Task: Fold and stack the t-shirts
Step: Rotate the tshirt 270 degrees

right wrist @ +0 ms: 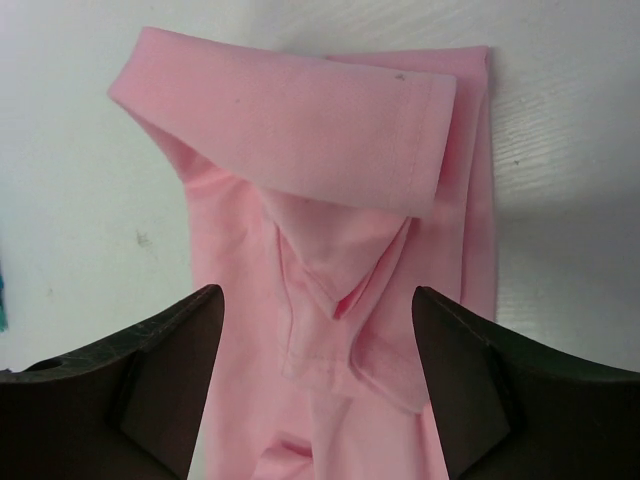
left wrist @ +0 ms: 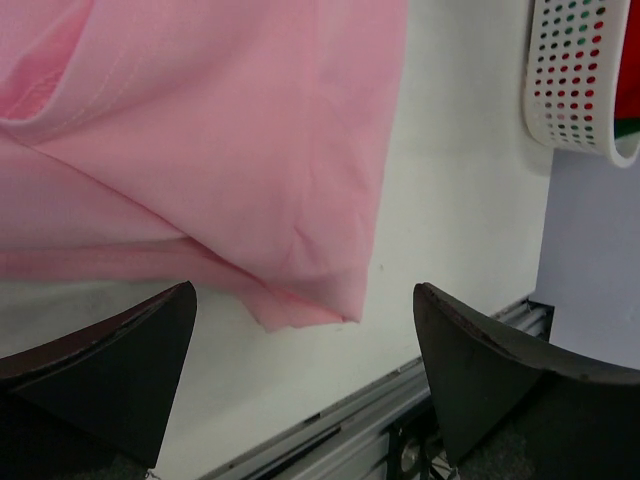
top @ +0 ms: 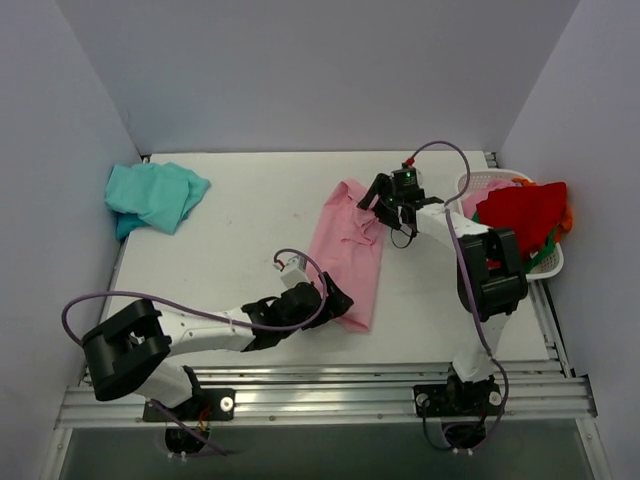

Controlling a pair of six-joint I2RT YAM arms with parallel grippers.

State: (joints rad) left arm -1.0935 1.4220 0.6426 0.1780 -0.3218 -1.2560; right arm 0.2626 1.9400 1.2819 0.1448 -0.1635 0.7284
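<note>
Top view: your left hand covers near corner of pink tee; fingers too small to make out. Your right hand hides part of tee's far end. Red garment buries most of white basket. Teal tee bunched, collar and sleeves not tellable. Left wrist: pink tee cut off top and left, basket cut by right edge. Right wrist: pink tee runs off bottom; teal sliver at left edge, too small to name.

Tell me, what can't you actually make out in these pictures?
Top view: what lies in the white basket under the red garment is hidden.
Left wrist view: the pink t-shirt runs off the top and left edges.
Top view: the teal t-shirt is crumpled, so its own folds hide its shape.
</note>
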